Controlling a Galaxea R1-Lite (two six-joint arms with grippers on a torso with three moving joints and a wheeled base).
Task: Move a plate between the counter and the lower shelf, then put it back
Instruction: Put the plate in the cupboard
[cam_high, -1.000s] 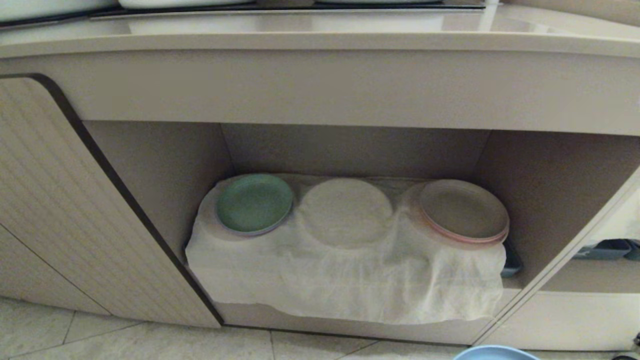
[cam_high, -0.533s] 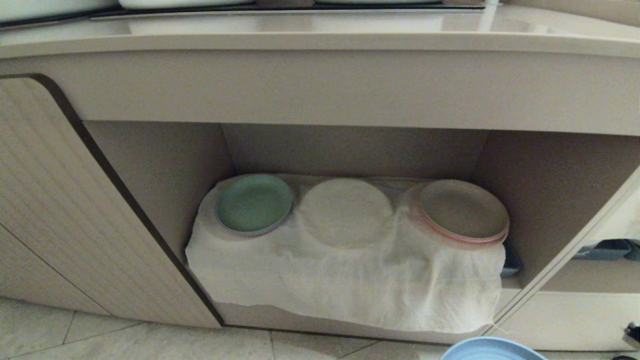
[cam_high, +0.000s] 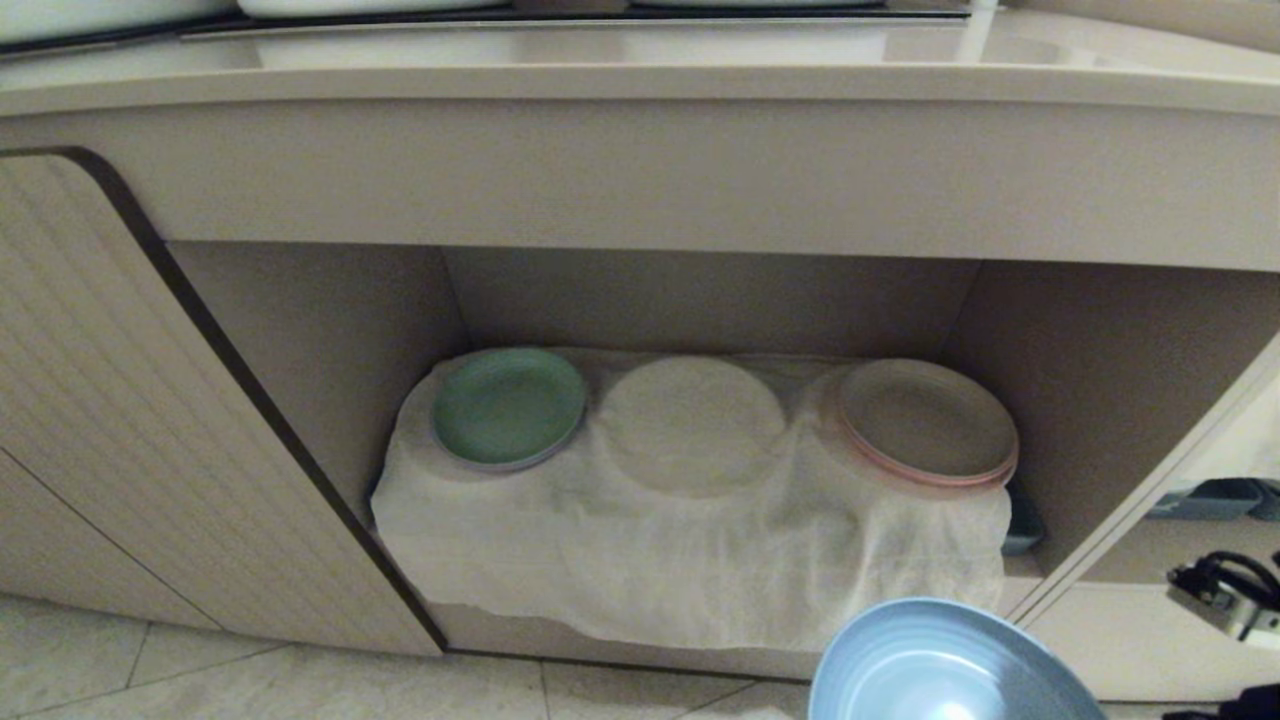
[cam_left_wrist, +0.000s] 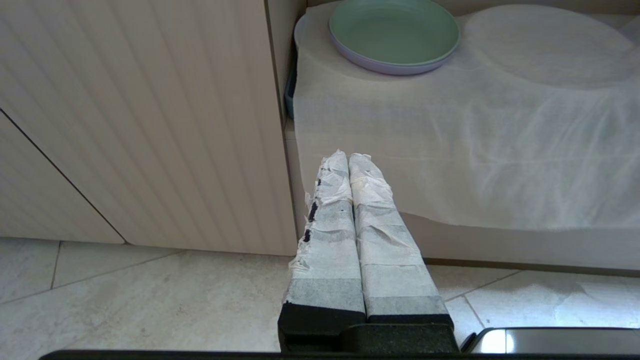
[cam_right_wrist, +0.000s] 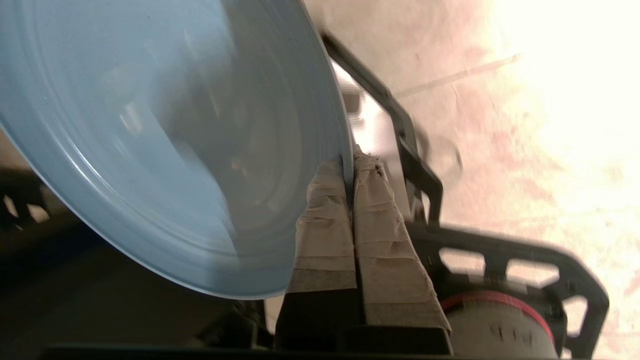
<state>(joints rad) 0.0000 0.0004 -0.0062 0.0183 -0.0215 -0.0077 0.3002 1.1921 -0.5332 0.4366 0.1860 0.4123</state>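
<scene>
My right end effector (cam_right_wrist: 350, 172) is pinched tight on the rim of the round, light blue, plastic-looking plate (cam_high: 950, 665). From the wrist, the plate fans out to one side of the taped fingers (cam_right_wrist: 325, 220), tipped up on edge and not flat.

In the head view the plate sits low, over the floor, just in front of the beige open lower shelf (cam_high: 700, 300). The shelf lies ahead of my end effector and a bit higher. The wrinkled white cloth (cam_high: 690, 560) hangs over the shelf's front edge, very near the plate's far rim.

On the cloth I see a green plate (cam_high: 508, 405), a round cloth-covered bump (cam_high: 692, 422) in the middle, and a tan and pink stack of plates (cam_high: 930, 422). I think the middle spot is the free one, ahead and to the left of my end effector.

My left end effector (cam_left_wrist: 350, 160) hangs pressed shut, holding nothing, near the shelf's left corner.
</scene>
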